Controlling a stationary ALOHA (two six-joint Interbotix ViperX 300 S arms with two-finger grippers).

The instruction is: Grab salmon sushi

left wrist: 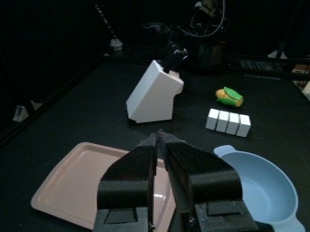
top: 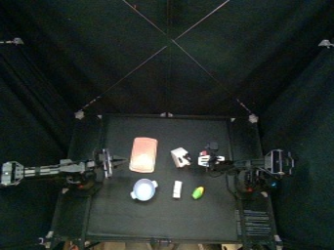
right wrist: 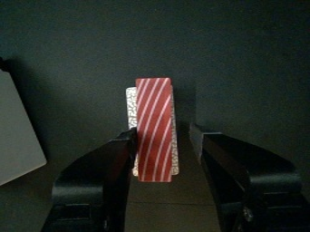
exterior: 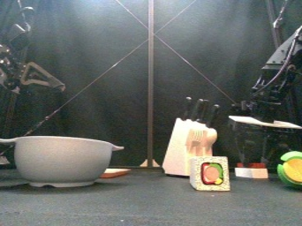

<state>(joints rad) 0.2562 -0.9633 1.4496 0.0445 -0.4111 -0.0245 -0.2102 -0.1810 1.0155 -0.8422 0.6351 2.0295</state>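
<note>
The salmon sushi [right wrist: 154,129], a small red striped block with a white underside, lies on the black table between the jaws of my right gripper [right wrist: 160,136]. The jaws stand one on each side of it, with a narrow gap showing on one side. In the top view the sushi [top: 208,156] lies just right of the knife block [top: 181,154], with the right gripper [top: 218,159] at it. In the front view it [exterior: 250,171] sits low at the right. My left gripper [left wrist: 161,147] is shut and empty above the salmon-orange slab [left wrist: 79,172].
A grey-blue bowl [top: 145,189] stands at the front left. A white piece [top: 178,187] and a green piece [top: 197,192] lie beside it. The white knife block [exterior: 189,146] stands mid-table. A sushi roll piece [exterior: 211,172] is at the front.
</note>
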